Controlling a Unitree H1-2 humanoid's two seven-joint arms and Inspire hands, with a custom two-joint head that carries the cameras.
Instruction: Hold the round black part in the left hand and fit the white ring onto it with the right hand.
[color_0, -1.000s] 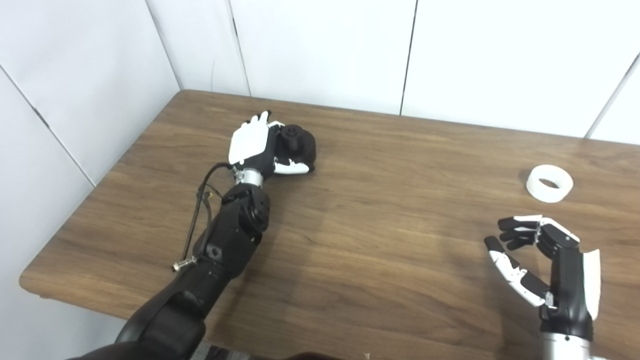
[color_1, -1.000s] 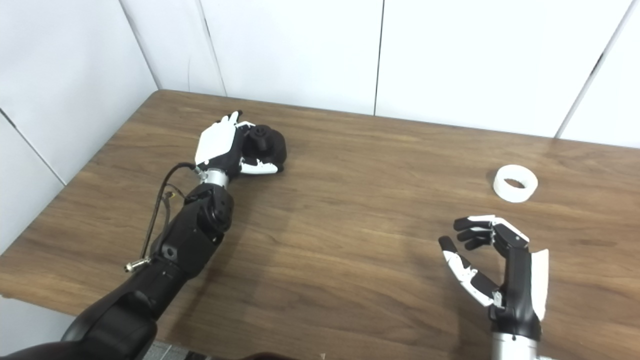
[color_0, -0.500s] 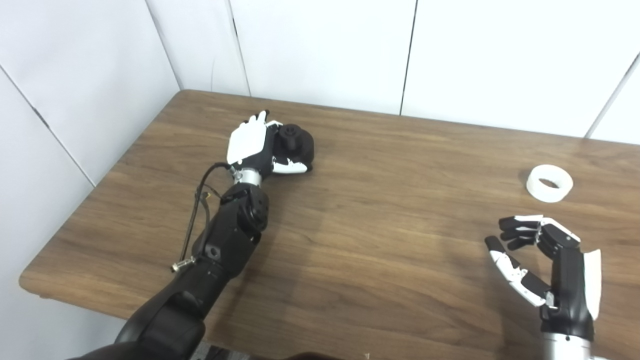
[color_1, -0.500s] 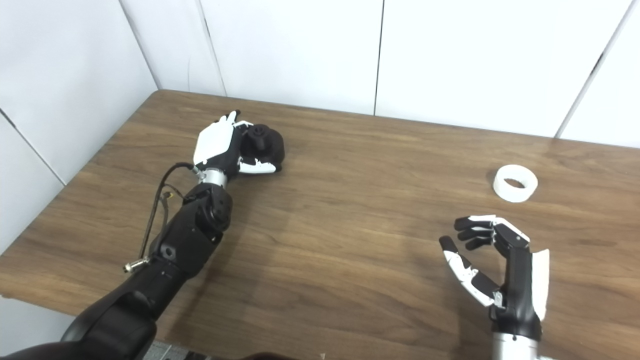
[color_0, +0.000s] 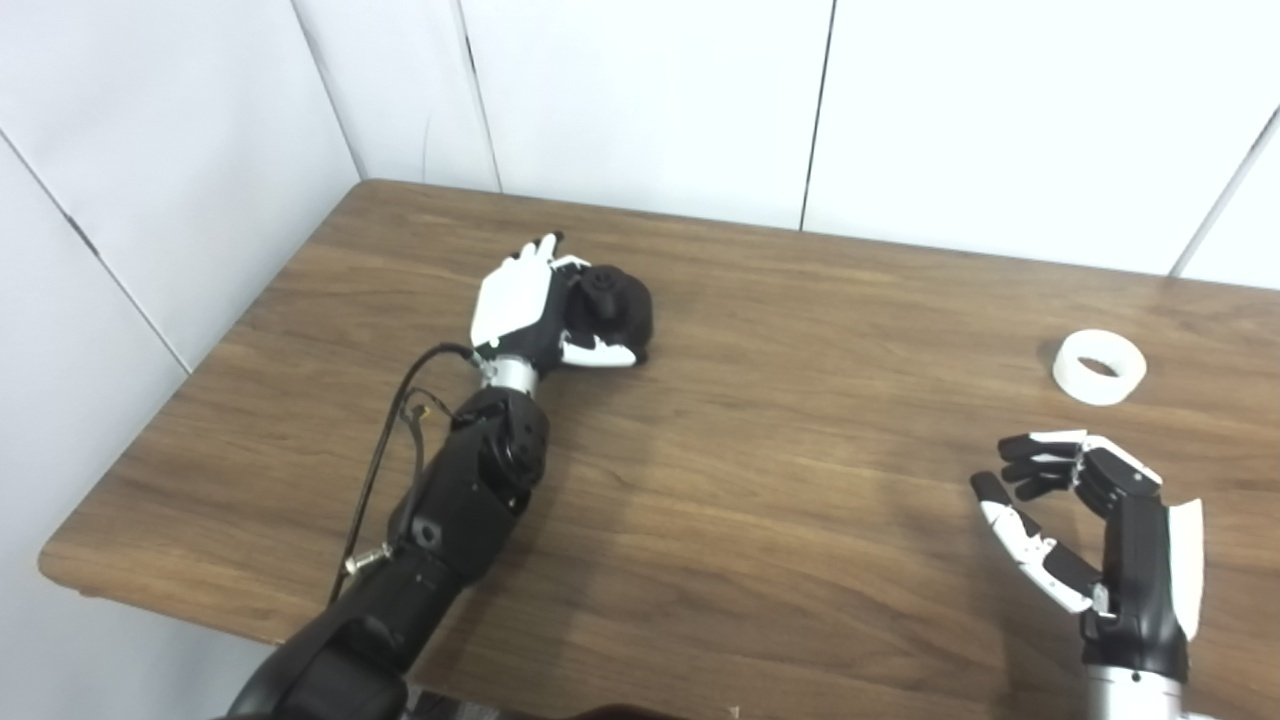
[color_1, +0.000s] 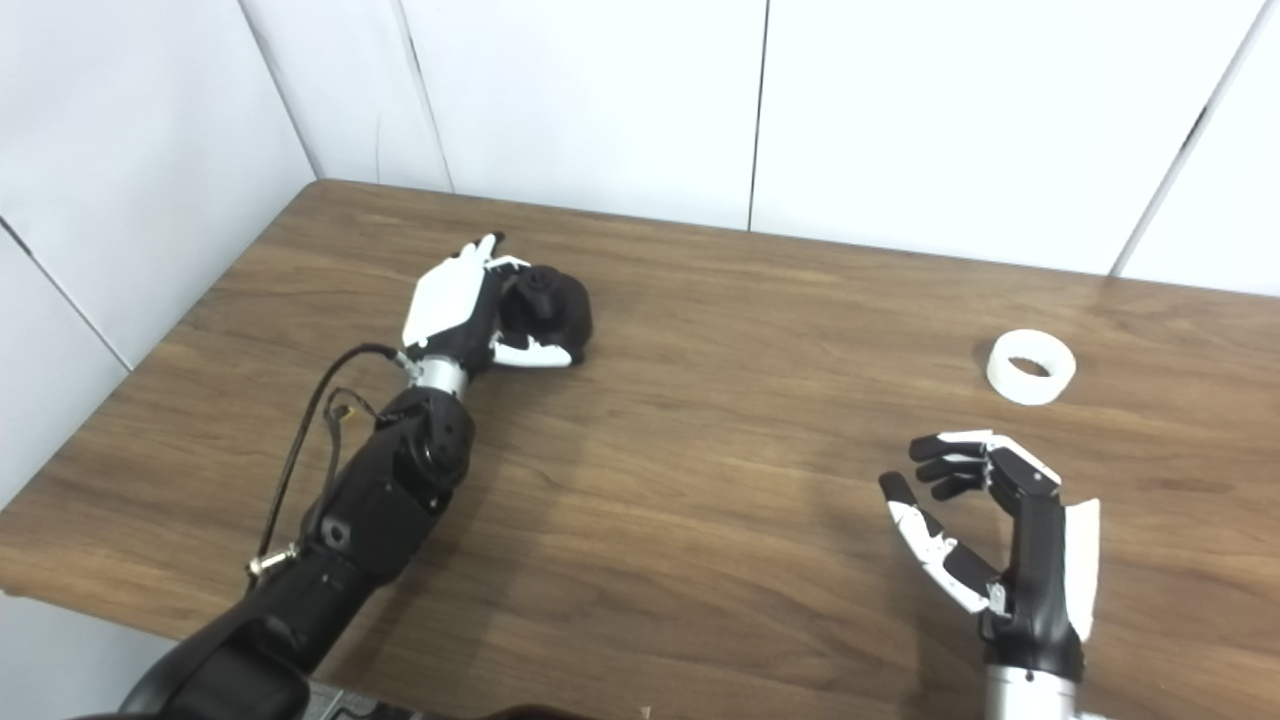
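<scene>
The left hand is wrapped around the round black part. The right hand is open and holds nothing. The white ring lies flat on the table, just past its fingers.

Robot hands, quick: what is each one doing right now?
Left hand: shut on the round black part.
Right hand: open, holding nothing; the white ring lies apart on the table.

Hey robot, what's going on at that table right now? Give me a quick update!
Left hand shut on black part. Right hand open, holding nothing. White ring lies untouched on table, beyond right hand. Nothing between them.
</scene>
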